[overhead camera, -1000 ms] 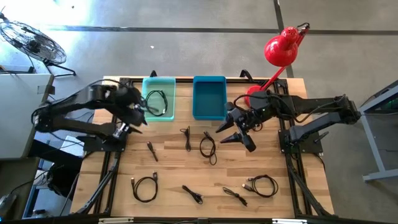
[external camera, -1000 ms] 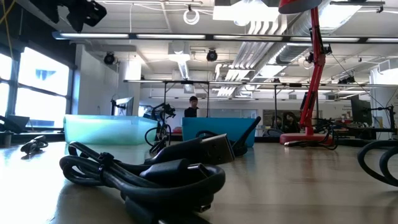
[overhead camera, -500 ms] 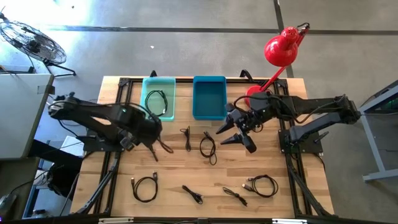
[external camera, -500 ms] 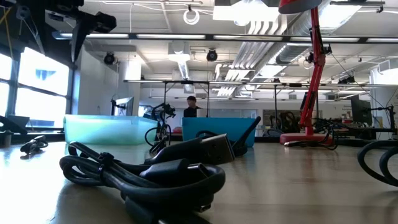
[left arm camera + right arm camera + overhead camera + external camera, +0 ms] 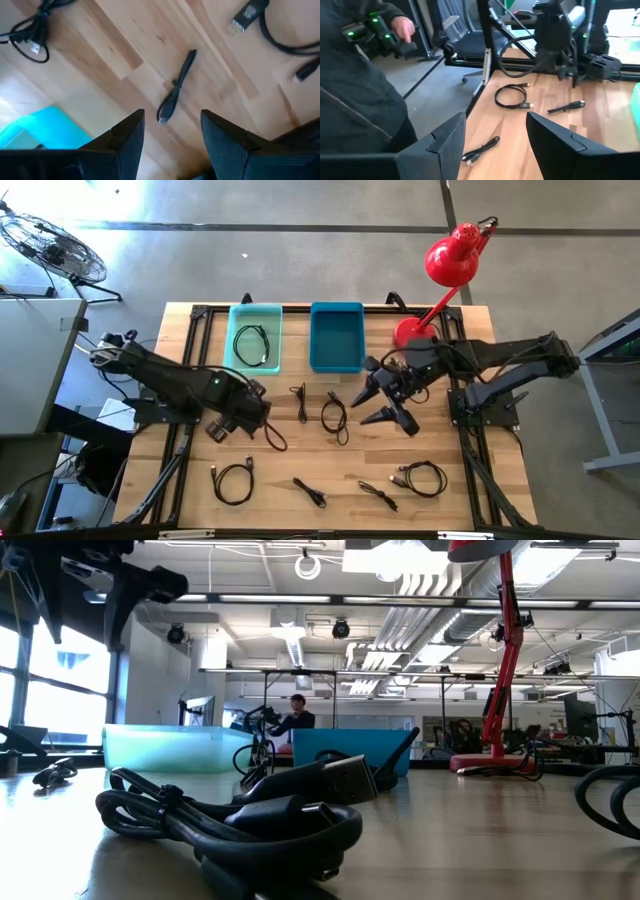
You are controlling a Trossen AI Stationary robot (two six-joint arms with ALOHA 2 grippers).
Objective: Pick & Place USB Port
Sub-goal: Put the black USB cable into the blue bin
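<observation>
Several black USB cables lie on the wooden table. My left gripper hangs open over a short straight cable, its fingers on either side of it and above it. From above the gripper hides that cable. The teal bin holds one coiled cable. The blue bin beside it shows no cable. My right gripper is open in the air, right of a looped cable.
A red desk lamp stands at the far right corner. More cables lie near the near edge: a coil, a short one, another coil. A person stands beyond the table's near left side.
My left arm has swung from beside the teal bin toward the table's near edge and come down over the short cable. My right gripper has edged slightly toward the near edge. No cable has moved.
</observation>
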